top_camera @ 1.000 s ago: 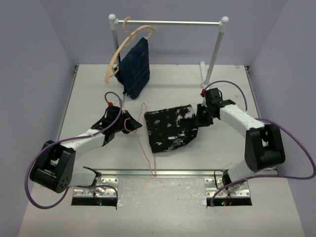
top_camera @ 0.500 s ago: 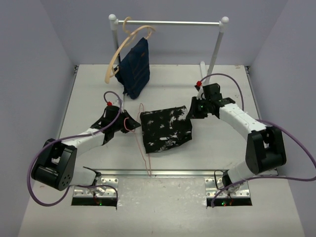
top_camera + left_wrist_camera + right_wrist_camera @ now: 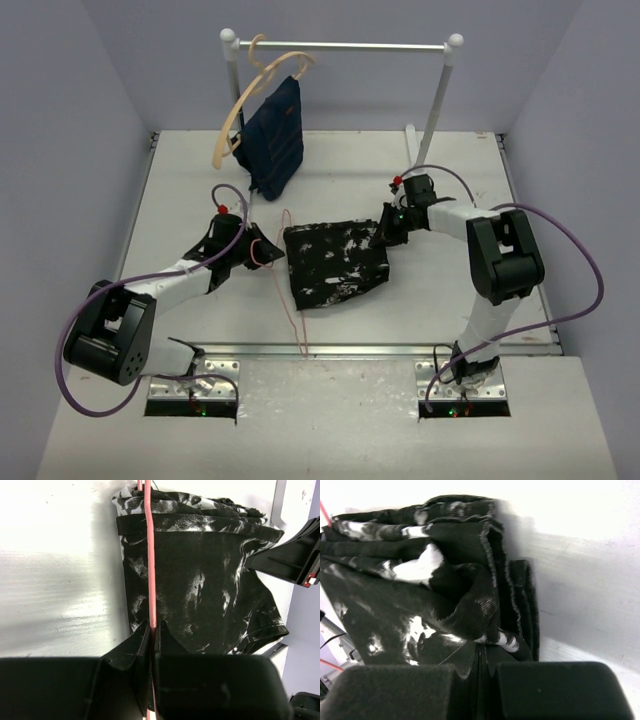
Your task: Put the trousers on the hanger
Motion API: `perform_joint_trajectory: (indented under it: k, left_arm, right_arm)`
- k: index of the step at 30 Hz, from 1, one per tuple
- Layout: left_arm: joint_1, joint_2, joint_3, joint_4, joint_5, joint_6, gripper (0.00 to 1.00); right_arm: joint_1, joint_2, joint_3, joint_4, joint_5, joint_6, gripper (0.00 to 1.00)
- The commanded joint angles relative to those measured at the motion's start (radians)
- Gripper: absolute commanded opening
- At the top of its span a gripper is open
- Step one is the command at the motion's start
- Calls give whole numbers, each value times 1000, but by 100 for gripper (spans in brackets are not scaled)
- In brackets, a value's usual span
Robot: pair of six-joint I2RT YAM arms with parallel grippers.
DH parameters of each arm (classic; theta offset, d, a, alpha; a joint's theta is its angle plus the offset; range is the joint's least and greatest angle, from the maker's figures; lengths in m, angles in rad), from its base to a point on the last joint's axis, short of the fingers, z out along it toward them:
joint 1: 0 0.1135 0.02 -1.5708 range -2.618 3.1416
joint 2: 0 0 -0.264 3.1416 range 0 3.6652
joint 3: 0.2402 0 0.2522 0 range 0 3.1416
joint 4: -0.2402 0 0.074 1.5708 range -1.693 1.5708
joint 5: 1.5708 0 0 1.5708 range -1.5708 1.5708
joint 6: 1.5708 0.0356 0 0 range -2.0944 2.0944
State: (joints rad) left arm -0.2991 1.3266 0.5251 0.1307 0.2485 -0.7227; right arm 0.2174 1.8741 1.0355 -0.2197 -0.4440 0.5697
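Mid-desk, my two arms meet over one folded garment. My left pincer (image 3: 151, 630) is clamped tight on the hanger (image 3: 151, 570), a thin pink wire that runs straight out from between the fingers and along the near edge of the trousers (image 3: 335, 262). Seen from the left wrist, the wire crosses just inside the cloth's border. I cannot tell whether it lies on top of the fabric or passes through a fold.

The trousers, black with white splotches, lie bunched in a rough square on the desk (image 3: 440, 290), between the two pincers and a little nearer the right arm. No leg hangs over the wire.

My right pincer (image 3: 481, 652) reaches in from the far side and is closed on nothing at the trousers' right edge. Several stacked folds of cloth crowd against its fingertips, but no fold is nipped between them.

From above, the hanger's long side trails toward the front edge of the desk, and its small hook curls by my left pincer.

At the back, a white rail (image 3: 350, 45) spans the desk. A wooden hanger (image 3: 235, 110) hangs from its left end and carries a navy garment (image 3: 275, 135), well apart from the trousers.
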Motion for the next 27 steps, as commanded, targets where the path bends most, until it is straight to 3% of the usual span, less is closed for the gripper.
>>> perform_joint_trajectory:
  k: [1, 7, 11, 13, 21, 24, 27]
  left_arm:
    - [11, 14, -28, -63, -21, 122, 0]
    - [11, 14, -14, -65, 8, 131, 0]
    - [11, 12, 2, -80, 20, 146, 0]
    - [11, 5, 4, -86, 23, 150, 0]
    - [10, -49, -10, -101, 35, 151, 0]
    - [9, -48, -13, -101, 38, 152, 0]
    - [9, -47, -16, -101, 35, 152, 0]
  right_arm:
    - [11, -131, 24, 1, -50, -27, 2]
    - [11, -254, 21, 116, -297, 26, 6]
    - [7, -123, 23, 282, -469, 85, 7]
    - [4, 50, 69, 315, -515, 90, 6]
    - [-2, 378, 246, 179, -408, 47, 2]
    - [-11, 349, 270, 148, -443, 51, 4]
    - [-12, 175, 270, 103, -455, 42, 10]
